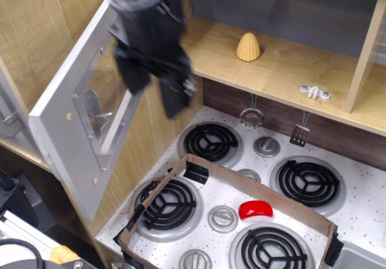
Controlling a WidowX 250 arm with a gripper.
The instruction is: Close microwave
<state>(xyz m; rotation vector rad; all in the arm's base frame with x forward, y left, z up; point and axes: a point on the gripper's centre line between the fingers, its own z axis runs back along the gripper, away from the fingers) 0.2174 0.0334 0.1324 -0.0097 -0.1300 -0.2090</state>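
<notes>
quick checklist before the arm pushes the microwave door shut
1. Door state: swung wide open, not ok yet.
2. Gripper near the door: beside its inner face, ok.
3. Jaws empty: nothing seen between them, ok.
4. Contact with door: cannot tell.
5. Swing path: cardboard box and red block sit low on the stove, ok.
6. Shelf: corn toy sits clear of the door, ok.
</notes>
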